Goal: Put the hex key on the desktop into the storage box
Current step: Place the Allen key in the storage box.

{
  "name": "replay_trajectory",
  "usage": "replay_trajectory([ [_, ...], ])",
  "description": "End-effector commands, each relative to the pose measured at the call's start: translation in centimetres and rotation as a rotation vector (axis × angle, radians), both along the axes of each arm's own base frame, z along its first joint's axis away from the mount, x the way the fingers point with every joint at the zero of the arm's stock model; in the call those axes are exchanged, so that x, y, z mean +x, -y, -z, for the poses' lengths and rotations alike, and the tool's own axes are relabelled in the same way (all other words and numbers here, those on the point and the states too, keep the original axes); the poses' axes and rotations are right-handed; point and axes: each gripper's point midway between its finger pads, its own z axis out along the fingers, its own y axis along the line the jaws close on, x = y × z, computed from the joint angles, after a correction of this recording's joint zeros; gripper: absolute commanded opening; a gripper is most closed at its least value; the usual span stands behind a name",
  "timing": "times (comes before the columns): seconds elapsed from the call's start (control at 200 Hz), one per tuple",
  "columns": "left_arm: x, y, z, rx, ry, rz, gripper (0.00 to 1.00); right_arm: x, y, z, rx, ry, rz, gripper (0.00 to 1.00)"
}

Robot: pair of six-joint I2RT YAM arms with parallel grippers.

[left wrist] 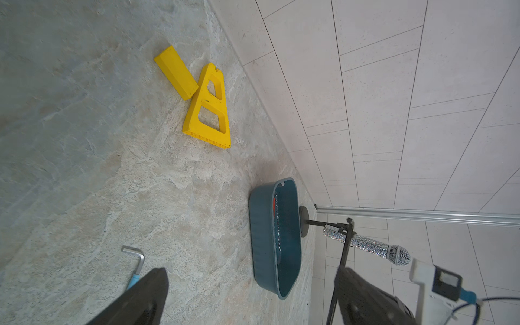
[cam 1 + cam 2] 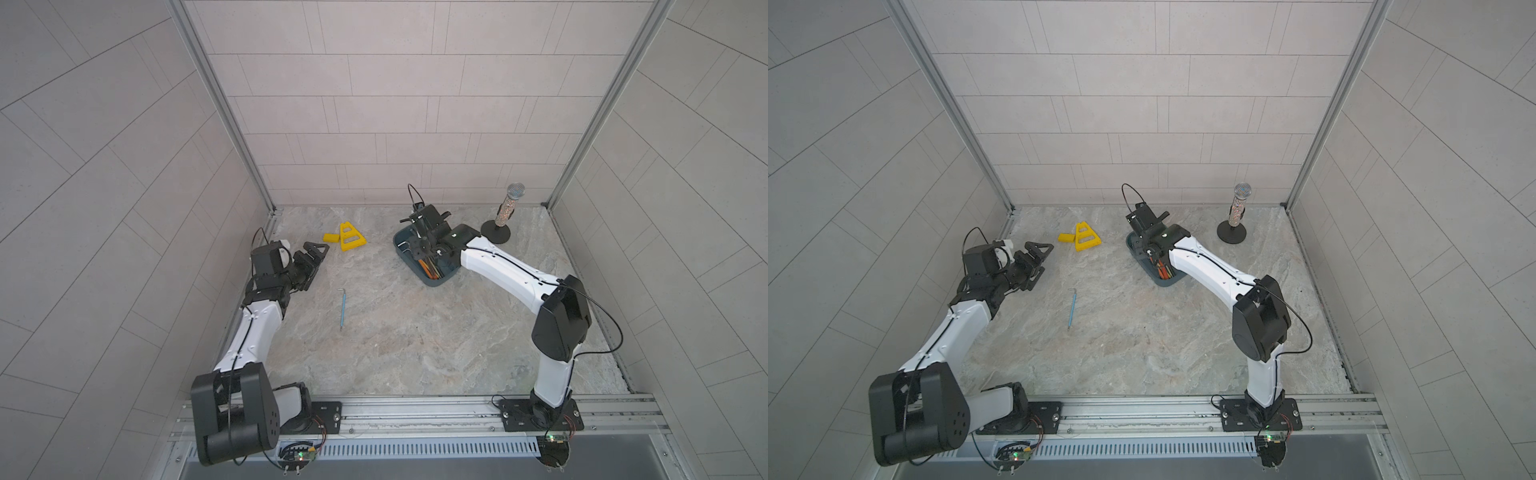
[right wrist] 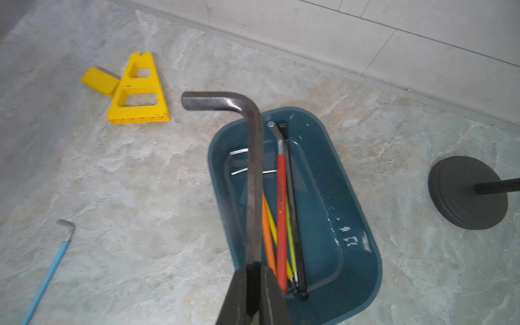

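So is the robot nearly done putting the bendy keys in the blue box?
Nearly. Done: several coloured hex keys already lie in the storage box. In hand: the right gripper is shut on a big grey hex key, holding it over the box. Left: one blue hex key lies on the desktop, near the open left gripper, which isn't touching it.

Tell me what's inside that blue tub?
Inside the storage box lie red, orange, yellow and black hex keys. The grey hex key held in the right gripper hides part of its floor.
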Motion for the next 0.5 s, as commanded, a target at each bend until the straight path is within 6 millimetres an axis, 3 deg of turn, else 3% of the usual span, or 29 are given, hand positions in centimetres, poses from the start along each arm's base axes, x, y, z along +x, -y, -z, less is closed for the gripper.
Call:
replay_trajectory([
  [0.0,0.4,0.4,-1.1,0.017,0.037,0.029,1.00,1.6,1.1,2.8,-0.085,-0.058,-0.031,0.00],
  [0.18,0.4,0.4,-1.0,0.019,0.032,0.027,1.00,4.5,2.2,7.1,-0.101,-0.136,-0.019,0.00],
  [0.37,0.4,0.5,-0.8,0.020,0.027,0.030,1.00,5.7,2.5,9.3,-0.114,-0.170,-0.010,0.00],
  [0.495,0.4,0.4,-0.8,0.020,0.025,0.029,1.00,5.2,2.4,9.2,-0.094,-0.186,-0.011,0.46],
])
